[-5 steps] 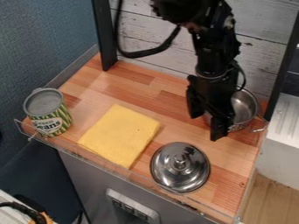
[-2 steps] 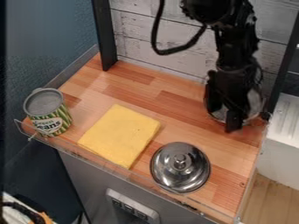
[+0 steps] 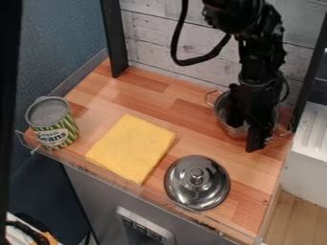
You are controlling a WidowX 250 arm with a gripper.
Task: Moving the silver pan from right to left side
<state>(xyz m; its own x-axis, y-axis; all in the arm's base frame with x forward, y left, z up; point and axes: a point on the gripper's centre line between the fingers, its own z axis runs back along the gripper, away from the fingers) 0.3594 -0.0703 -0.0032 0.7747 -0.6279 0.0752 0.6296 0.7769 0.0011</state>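
Where the counter [image 3: 105, 98] ends, planks [image 3: 150, 50] rise.

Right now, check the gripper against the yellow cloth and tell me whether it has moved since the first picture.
Yes. The gripper has moved toward the picture's right, farther from the yellow cloth, which lies where it did.

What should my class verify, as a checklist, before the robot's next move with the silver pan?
1. Gripper at the silver pan: ok.
2. Firm hold on the pan: cannot tell.
3. Pan at the left side: not ok, it is at the view's right.
4. Lid off the pan: ok, lying nearer the front edge.
5. Left side free of objects: not ok, yellow cloth and can are there.
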